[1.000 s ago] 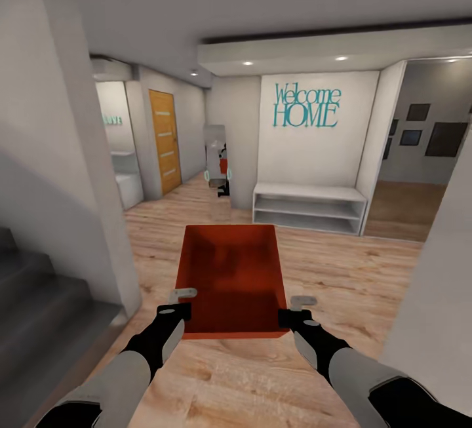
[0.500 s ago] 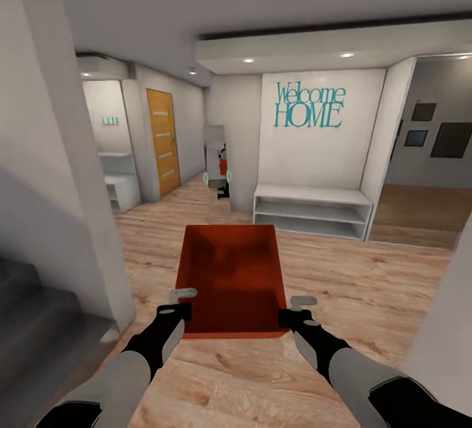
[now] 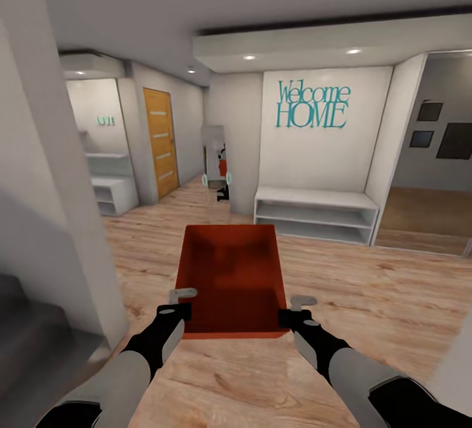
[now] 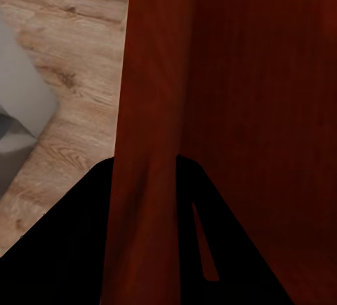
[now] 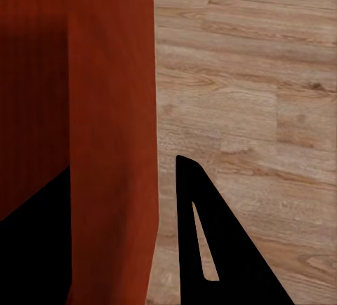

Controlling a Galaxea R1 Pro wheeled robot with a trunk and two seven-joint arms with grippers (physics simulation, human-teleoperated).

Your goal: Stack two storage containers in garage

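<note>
Carrying container (image 3: 231, 277) over wood floor (image 3: 367, 297); white shelf bench (image 3: 314, 213) ahead.

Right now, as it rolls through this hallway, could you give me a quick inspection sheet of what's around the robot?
Surface: light wood-plank floor; not garage concrete.
Job's things: one red-orange storage container, open-topped, carried in front of the robot between both arms; nothing visible inside.
Clutter: nothing seen.
End effectors: left end effector clamps the container's left wall; right end effector clamps its right wall, a finger on each side of the wall.
Cables: nothing seen.
Surroundings: white shelf bench under a teal "Welcome HOME" sign, wooden door, grey stairs.
</note>
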